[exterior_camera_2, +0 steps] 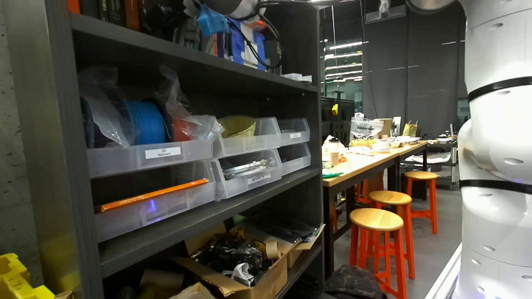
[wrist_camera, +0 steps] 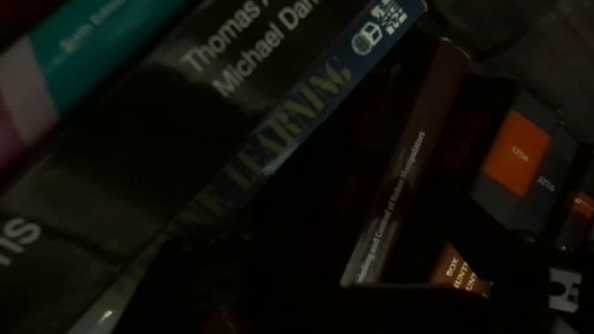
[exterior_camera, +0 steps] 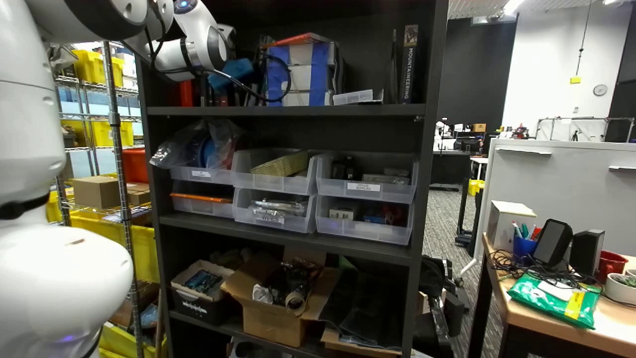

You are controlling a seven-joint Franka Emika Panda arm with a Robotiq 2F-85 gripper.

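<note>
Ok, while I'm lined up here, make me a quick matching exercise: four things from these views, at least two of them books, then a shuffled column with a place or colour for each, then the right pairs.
Things:
1. LEARNING book
2. MOUNTAINEERING book
3. Blue spool
4. Pen cup

Places or colours:
A. on the table
B. dark, on the top shelf
C. in a clear bin
D. yellowish letters on blue, slanted across the wrist view

Right pairs: 1-D, 2-B, 3-C, 4-A
</note>
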